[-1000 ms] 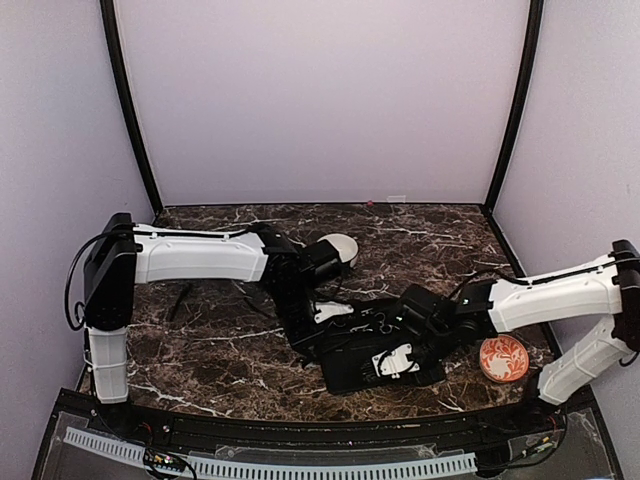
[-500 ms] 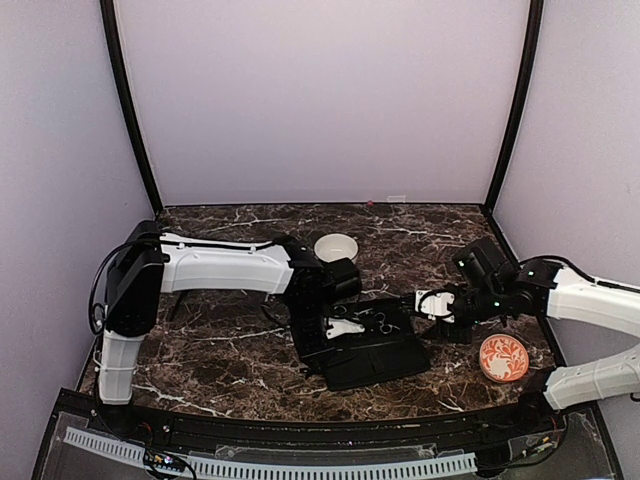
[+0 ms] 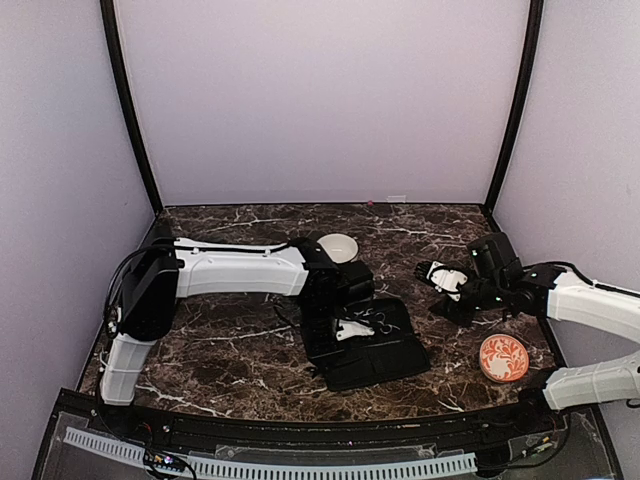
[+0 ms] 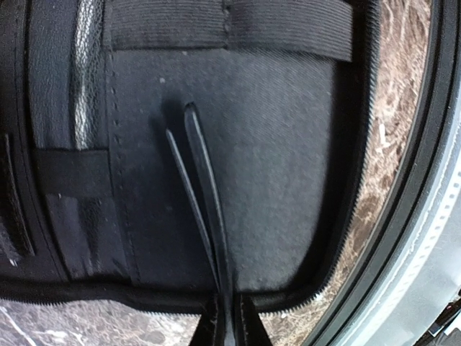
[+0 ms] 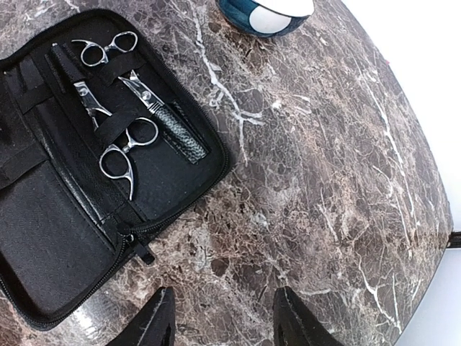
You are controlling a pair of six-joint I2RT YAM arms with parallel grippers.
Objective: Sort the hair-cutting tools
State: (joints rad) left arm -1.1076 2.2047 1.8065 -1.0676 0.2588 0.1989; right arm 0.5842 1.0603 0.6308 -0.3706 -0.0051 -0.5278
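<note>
One black clip [image 4: 205, 209] in left gripper [image 4: 227, 328] — points straight ahead; over case [image 4: 288, 180].

Table [image 3: 230, 350]: dark brown marble-pattern top with white veining, walled by pale panels on three sides.

Items lying directly on it:
- Case [image 3: 385, 355]: black fabric, zip-edged, laid open and flat near the middle of the front half, skewed to the table edge.
- Bowl [image 3: 338, 246]: white, round, upright, behind the case and apart from it.
- Dish [image 3: 503, 358]: round, orange with white pattern, front right, well apart from the case.
</note>
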